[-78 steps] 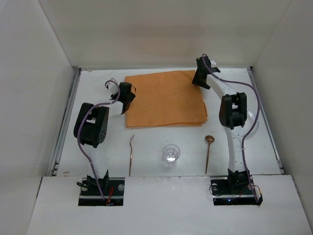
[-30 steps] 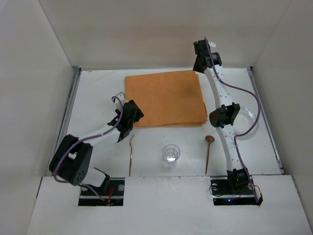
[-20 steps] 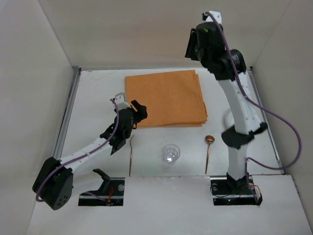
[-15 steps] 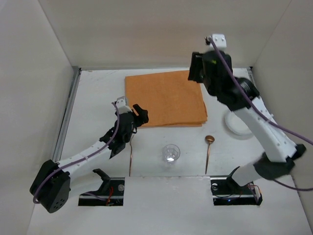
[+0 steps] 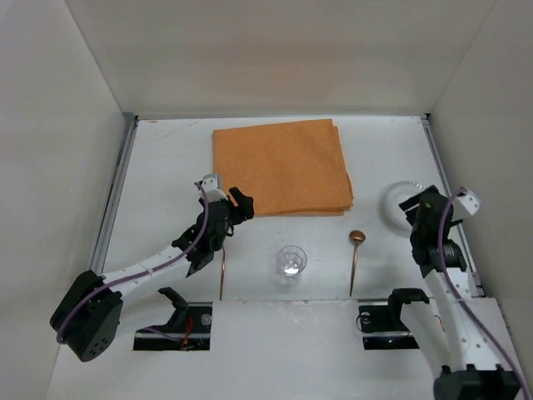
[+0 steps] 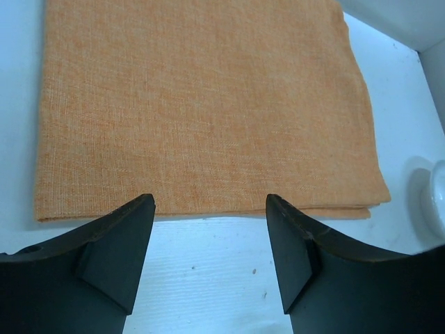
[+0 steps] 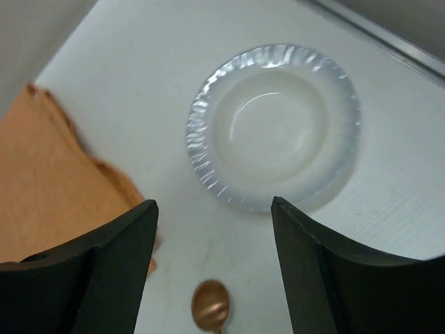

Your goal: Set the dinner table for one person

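Toward the back centre of the worktop (image 5: 166, 167), a cloth (image 5: 281, 167) lying flat, with a dish (image 7: 273, 125) apart to its right, near the side rail. In front of the cloth, a row near the front edge: thin utensil (image 5: 222, 271) left, glass (image 5: 291, 261) in the middle, spoon (image 5: 354, 262) right.
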You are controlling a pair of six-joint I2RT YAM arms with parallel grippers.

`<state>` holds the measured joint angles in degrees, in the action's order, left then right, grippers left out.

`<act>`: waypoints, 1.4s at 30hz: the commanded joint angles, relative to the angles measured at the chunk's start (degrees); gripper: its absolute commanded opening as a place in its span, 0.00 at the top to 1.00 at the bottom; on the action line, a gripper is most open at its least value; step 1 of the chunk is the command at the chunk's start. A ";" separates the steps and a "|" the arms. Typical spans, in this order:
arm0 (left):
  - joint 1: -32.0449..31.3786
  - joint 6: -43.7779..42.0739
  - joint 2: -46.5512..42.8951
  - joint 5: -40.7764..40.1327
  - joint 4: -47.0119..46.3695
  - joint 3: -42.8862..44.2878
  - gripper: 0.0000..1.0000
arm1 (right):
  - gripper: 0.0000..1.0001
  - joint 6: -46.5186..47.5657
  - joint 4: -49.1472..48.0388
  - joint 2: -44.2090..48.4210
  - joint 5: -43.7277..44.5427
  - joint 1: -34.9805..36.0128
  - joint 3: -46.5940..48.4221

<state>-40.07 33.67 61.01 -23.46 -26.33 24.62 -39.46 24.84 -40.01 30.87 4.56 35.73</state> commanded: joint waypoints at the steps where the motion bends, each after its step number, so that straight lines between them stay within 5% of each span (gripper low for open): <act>1: -0.31 -0.80 1.12 0.17 -6.98 -1.33 0.38 | 0.27 -8.07 -10.15 1.78 -13.70 -12.04 -6.26; 14: 0.22 -0.01 3.76 0.87 -8.65 -2.12 0.36 | 0.29 -18.19 -16.40 -7.18 -19.27 -29.03 -13.40; 27: 1.01 0.52 4.90 1.58 -9.53 -2.47 0.36 | 0.31 -24.43 -31.77 -25.28 -28.06 -30.71 -15.25; 33: 1.18 0.61 5.08 1.58 -9.53 -2.39 0.36 | 0.45 -27.77 -39.59 -28.89 -29.99 -32.28 -17.61; 42: 1.62 0.61 3.94 1.32 -9.53 -2.91 0.36 | 0.80 -29.54 -44.08 -23.45 -29.12 -32.29 -20.43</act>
<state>-38.83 33.91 66.00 -21.47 -32.36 22.83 -69.36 -13.52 -65.45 1.65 -27.42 14.94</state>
